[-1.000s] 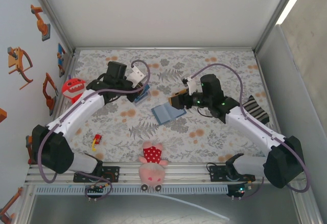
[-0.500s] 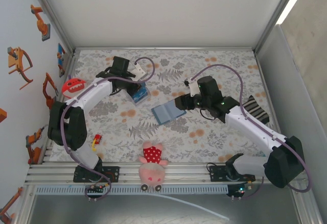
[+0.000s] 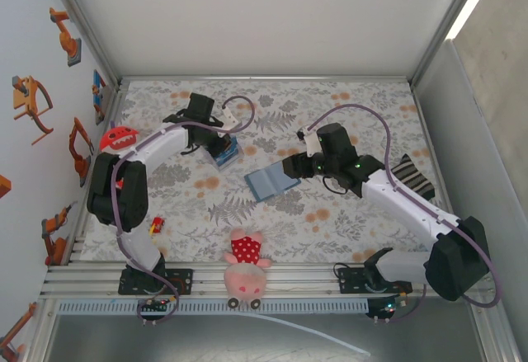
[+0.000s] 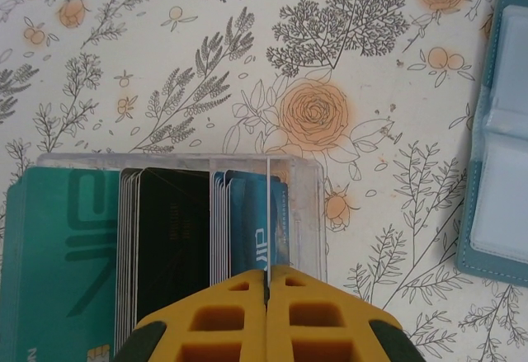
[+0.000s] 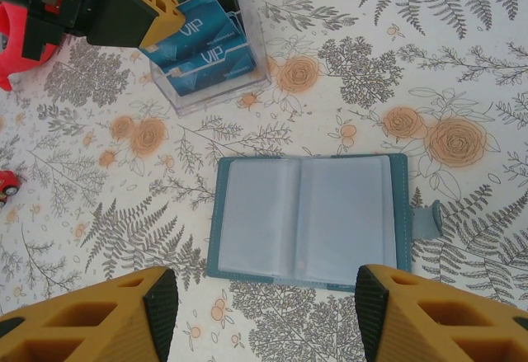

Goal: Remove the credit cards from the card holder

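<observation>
The slate-blue card holder [image 5: 309, 218] lies open and flat on the floral table, its clear sleeves facing up; it also shows mid-table in the top view [image 3: 271, 182] and at the right edge of the left wrist view [image 4: 503, 131]. My right gripper [image 5: 266, 308] hovers open just near of it, nothing between its fingers [image 5: 161, 312]. My left gripper [image 4: 268, 273] is shut on a thin credit card [image 4: 268, 213], held edge-on over a clear box [image 4: 309, 213] of upright teal, black and blue cards.
The clear card box [image 3: 224, 152] stands left of the holder. A red toy [image 3: 118, 139] sits by the left wall. A small red-yellow toy [image 3: 154, 227], a pink plush [image 3: 246, 267] at the near edge and a striped cloth [image 3: 412, 176] lie around.
The left arm has moved its elbow away from the left wall, bringing its gripper and card down over the clear box. The right gripper has stayed open by the holder.
</observation>
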